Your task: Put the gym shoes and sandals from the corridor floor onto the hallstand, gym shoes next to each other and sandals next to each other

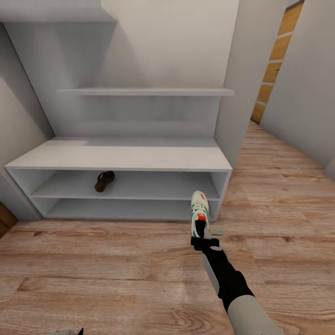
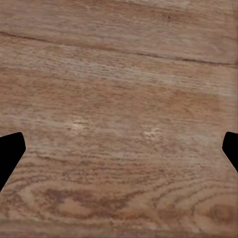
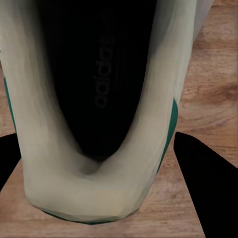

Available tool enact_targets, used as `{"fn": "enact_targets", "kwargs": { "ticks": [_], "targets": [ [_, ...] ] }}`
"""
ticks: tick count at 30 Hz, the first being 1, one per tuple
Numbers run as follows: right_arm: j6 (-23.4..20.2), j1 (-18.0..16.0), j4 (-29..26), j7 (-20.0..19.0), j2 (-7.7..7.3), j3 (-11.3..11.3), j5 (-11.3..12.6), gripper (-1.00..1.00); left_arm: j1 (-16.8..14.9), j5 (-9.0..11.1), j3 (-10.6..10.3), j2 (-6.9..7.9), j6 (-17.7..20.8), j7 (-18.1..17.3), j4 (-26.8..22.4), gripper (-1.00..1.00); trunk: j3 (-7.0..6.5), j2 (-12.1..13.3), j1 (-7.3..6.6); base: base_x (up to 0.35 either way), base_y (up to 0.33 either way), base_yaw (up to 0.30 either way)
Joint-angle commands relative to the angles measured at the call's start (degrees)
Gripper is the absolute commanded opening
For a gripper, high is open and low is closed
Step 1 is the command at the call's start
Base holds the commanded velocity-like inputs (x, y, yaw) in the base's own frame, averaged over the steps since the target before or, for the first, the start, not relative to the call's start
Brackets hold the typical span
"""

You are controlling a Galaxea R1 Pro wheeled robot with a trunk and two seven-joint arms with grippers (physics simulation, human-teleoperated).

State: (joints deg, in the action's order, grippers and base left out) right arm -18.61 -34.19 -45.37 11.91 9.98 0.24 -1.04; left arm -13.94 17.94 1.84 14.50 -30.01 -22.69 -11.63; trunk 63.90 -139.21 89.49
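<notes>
Right pincer (image 1: 201, 232): closed on the heel end of a gym shoe (image 1: 199, 209). In the right wrist view the two dark fingers (image 3: 201, 173) flank the shoe's (image 3: 94, 99) heel collar, with its black insole lying between them.
Left pincer (image 2: 119, 153): spread wide, holding nothing. Its fingertips (image 2: 10, 151) sit at opposite edges of the left wrist view, with bare corridor floor (image 2: 119, 99) between them.
Gym shoe, long axis: runs straight ahead of the right pincer, heel at the fingers, toe pointing at the hallstand (image 1: 121, 158).
Gym shoe, place: carried, in front of the hallstand's right end, its toe overlapping the lower right corner of the shelf openings in the head view. Whether the sole is clear of the floor (image 1: 116, 260) cannot be told from that angle.
Key relation: the shelf slots lie directly ahead of the right pincer, along the shoe's own axis, so a forward reach would likely feed the shoe in toe first.
Sandal (image 1: 104, 181): one brown sandal lies in the upper shelf slot, forward and well to the left of the right pincer.
Nearer arm: the right, which already has the shoe. The left is low and well apart from the rack.
Judgement: the second gym shoe will need room beside this one, so the right end of the rack, away from the sandal, suits it.
</notes>
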Motion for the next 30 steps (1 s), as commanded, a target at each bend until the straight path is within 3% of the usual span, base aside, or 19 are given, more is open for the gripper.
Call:
{"fn": "enact_targets", "kwargs": {
  "ticks": [1,19,30],
  "targets": [
    [-0.36,-0.05,-0.08,0.17,0.02,0.03,-0.10,-1.00,-0.03,0.43,0.18,0.00,0.02,-0.60,0.06,1.00,0.05,-0.02,-0.01,0.000,0.000,0.000],
    [-0.20,-0.17,-0.08,0.10,0.02,0.10,-0.10,-1.00,-0.03,0.43,0.18,0.00,-0.03,-0.60,0.09,1.00,0.05,-0.02,-0.01,0.000,0.000,0.000],
    [-0.36,-0.17,0.02,0.04,0.02,0.04,-0.02,-1.00,-0.03,0.43,0.13,0.00,-0.02,-0.60,0.07,1.00,0.05,-0.02,-0.01,0.273,0.083,0.000]
  ]
}}
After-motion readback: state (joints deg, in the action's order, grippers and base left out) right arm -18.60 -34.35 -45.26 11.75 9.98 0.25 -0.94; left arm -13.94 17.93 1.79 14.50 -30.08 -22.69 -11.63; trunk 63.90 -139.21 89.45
